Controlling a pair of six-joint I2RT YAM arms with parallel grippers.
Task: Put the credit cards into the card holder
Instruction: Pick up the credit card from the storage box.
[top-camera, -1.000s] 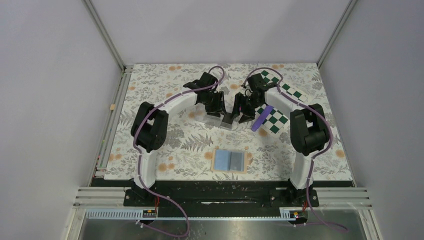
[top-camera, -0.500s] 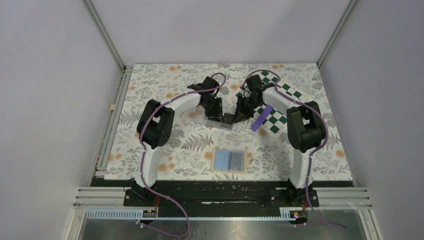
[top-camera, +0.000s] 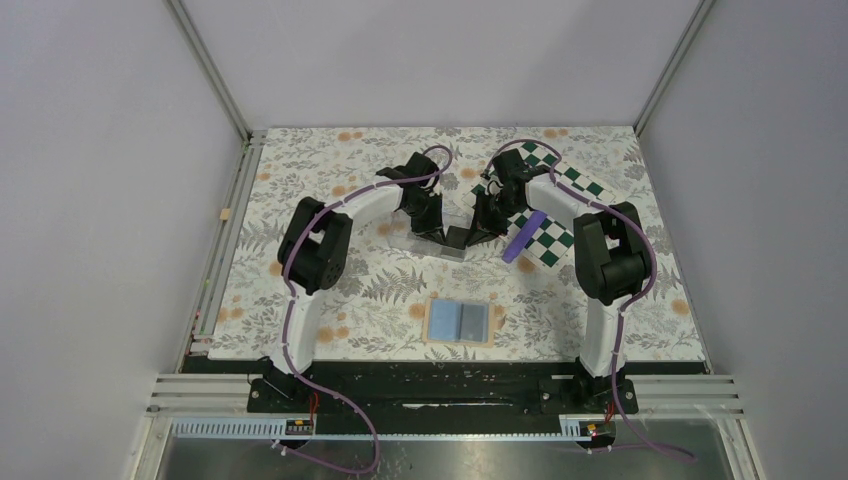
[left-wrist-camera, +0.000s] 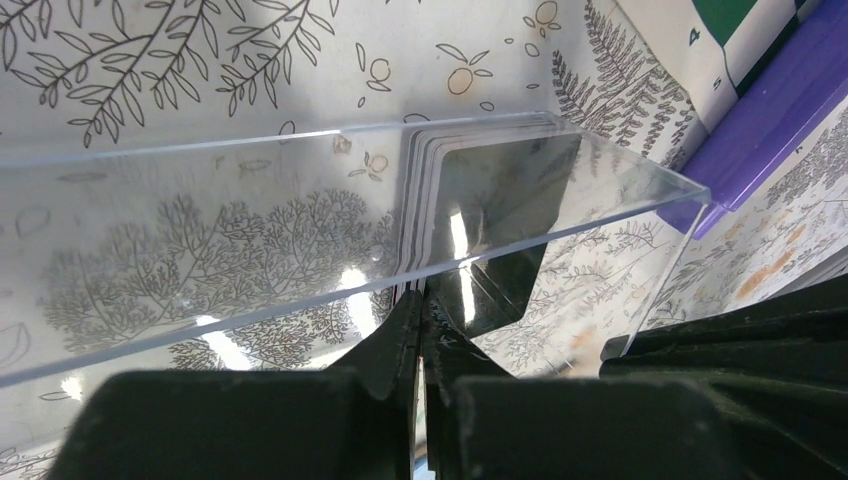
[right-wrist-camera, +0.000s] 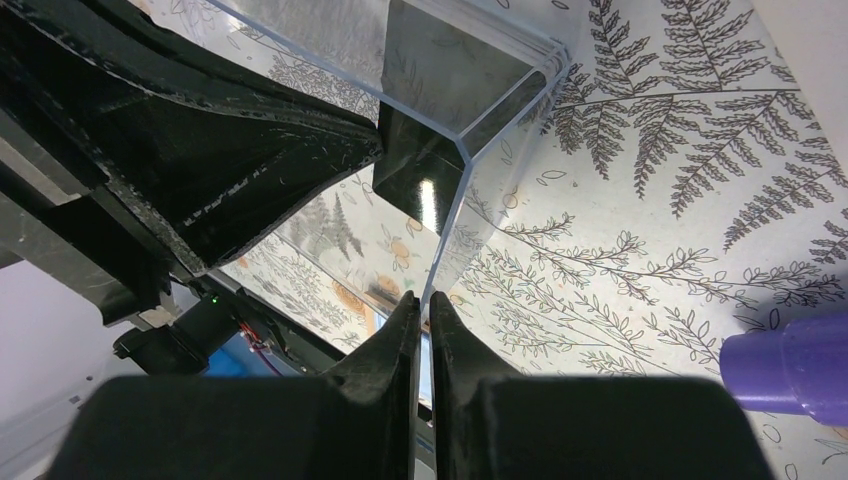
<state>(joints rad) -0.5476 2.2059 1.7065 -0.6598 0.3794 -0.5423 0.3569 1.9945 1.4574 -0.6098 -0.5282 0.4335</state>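
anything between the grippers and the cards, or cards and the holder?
Yes: the cards sit inside the clear box. The left gripper is shut inside the box, at the cards' edge; the right gripper is shut on a box wall, not on a card. From box to the open card holder, only bare tablecloth shows.

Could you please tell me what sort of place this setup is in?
Likely a robotics lab test cell: plain grey enclosure walls with aluminium frame posts, and a green-and-white checkerboard calibration board on the floral-patterned table.

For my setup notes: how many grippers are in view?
2. The left gripper is shut inside the clear box, at the cards' edge. The right gripper pinches the box at its right end. None seems hidden.
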